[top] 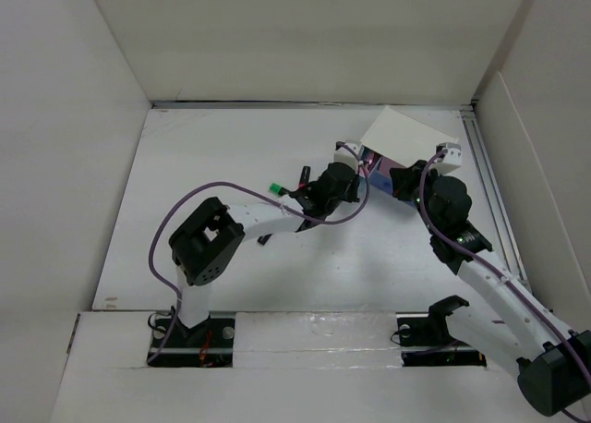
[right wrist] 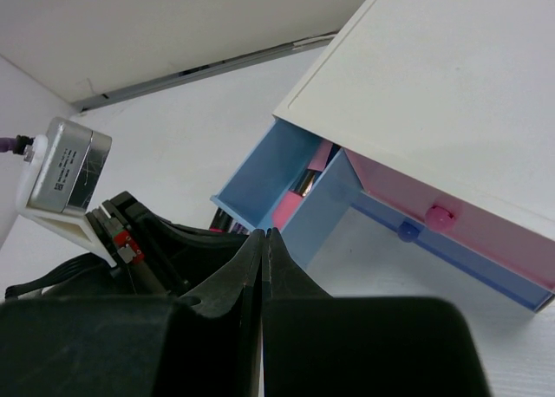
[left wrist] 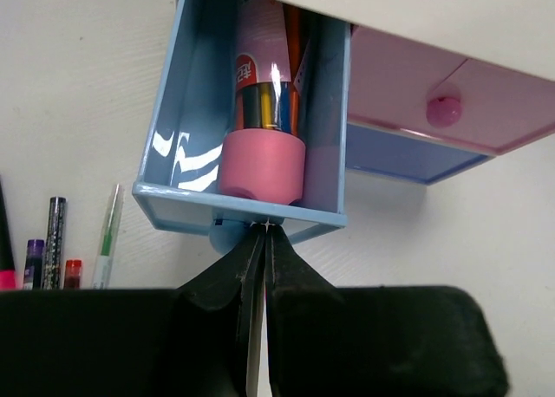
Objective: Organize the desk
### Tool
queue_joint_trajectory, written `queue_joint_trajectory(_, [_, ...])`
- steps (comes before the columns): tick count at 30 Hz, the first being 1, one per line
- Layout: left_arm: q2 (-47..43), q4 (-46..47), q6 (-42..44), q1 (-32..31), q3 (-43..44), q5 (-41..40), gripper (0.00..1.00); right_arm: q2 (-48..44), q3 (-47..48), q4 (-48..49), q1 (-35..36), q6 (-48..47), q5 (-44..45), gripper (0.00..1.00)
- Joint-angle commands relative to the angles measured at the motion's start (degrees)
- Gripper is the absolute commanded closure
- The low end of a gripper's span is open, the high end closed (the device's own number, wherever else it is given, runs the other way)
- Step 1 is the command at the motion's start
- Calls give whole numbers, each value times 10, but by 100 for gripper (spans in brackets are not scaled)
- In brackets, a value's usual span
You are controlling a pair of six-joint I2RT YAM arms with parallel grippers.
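Desk (top: pixel 231 164) is seen as the wide white top under both arms, w/ white boards at left, right and far side. Box (top: pixel 406 135) is set at its far right, turned at an angle.

L gripper (left wrist: pixel 263 232) is shut tight, tips met at the lower front edge of the blue drawer (left wrist: pixel 186 137). Nothing is seen pinched btwn the jaws. A blue knob (left wrist: pixel 225 237) is half hidden just left of the tips. The drawer is pulled out. A pink tube (left wrist: pixel 262 165) and a few sticks are held inside it; the sticks can't be told apart. Pink drawer (left wrist: pixel 486 94) w/ a pink knob is seen beside it. Pens (left wrist: pixel 54 241) are laid on the desk at left.

R gripper (right wrist: pixel 264 237) is shut too, w/ nothing in it. It is held near the open drawer, but contact can't be told.
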Motion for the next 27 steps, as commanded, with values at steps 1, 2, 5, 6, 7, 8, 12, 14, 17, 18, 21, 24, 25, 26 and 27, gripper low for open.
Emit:
queue_joint_trajectory(1, [0, 15, 10, 5, 39, -13, 100, -2, 13, 26, -3, -6, -3, 100])
queue_joint_trajectory(2, [3, 15, 11, 10, 45, -13, 100, -1, 13, 26, -3, -5, -4, 100])
queue_joint_trajectory(5, [22, 6, 11, 15, 71, -9, 100, 1, 13, 27, -3, -5, -4, 100])
queue_joint_trajectory(6, [28, -3, 12, 15, 88, -4, 100, -1, 13, 27, -3, -6, -3, 100])
queue_joint_trajectory(7, [40, -8, 15, 15, 98, -2, 100, -1, 12, 26, -3, -5, -4, 100])
queue_joint_trajectory(8, [46, -12, 16, 15, 107, -1, 100, -1, 12, 27, -3, -6, -4, 100])
queue_joint_trajectory(12, [71, -22, 21, 21, 148, 2, 100, -6, 11, 27, -3, -5, -2, 100])
queue_joint_trajectory(14, [88, -26, 21, 27, 163, 3, 100, -8, 10, 27, -3, -4, 0, 100])
queue_joint_trajectory(17, [108, -31, 23, 32, 191, 7, 100, -11, 7, 28, -3, -3, 5, 100])
queue_joint_trajectory(18, [113, -33, 24, 32, 204, 8, 100, -12, 8, 28, -3, -3, 5, 100])
queue_joint_trajectory(21, [132, -38, 27, 32, 227, 5, 100, -11, 6, 28, -3, 0, 11, 100])
queue_joint_trajectory(24, [148, -41, 30, 32, 248, 2, 100, -11, 5, 28, -3, 4, 14, 100])
queue_joint_trajectory(25, [154, -42, 30, 32, 251, 1, 100, -11, 4, 28, -3, 5, 18, 100])
queue_joint_trajectory(26, [156, -43, 31, 32, 255, 2, 100, -13, 3, 29, -3, 5, 18, 100])
queue_joint_trajectory(27, [160, -45, 28, 32, 262, 9, 100, -15, 3, 29, -3, 6, 18, 100])
